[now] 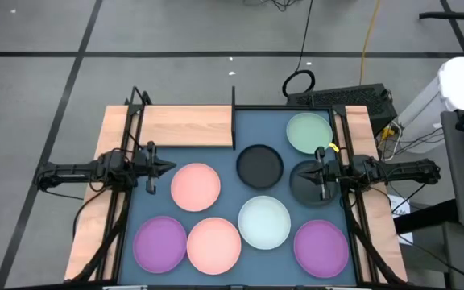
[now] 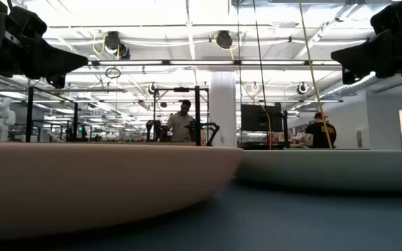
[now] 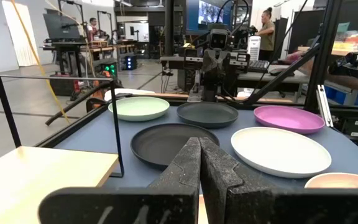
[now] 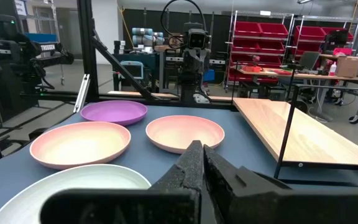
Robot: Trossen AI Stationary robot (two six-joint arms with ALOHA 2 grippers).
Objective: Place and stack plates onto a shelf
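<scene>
Beneath right hand [image 1: 321, 171]: black plate [image 1: 307, 187]; shelf [image 1: 185, 126] well apart.

Right gripper [image 4: 201, 155] in the foreground, its dark fingers pressed together. Beyond it lay a white plate [image 4: 67, 190], two pink plates [image 4: 81, 143] [image 4: 185, 132] and a purple plate [image 4: 114, 112] on the blue-grey mat [image 4: 241, 155] — beside them stood the wooden shelf [image 4: 303, 134] with its black post. The left gripper [image 4: 194, 59] faced across the mat.

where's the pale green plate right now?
In the high view the pale green plate lies on the blue-grey mat at its far right corner, right of the shelf, with a black plate just beside it toward the middle.
</scene>
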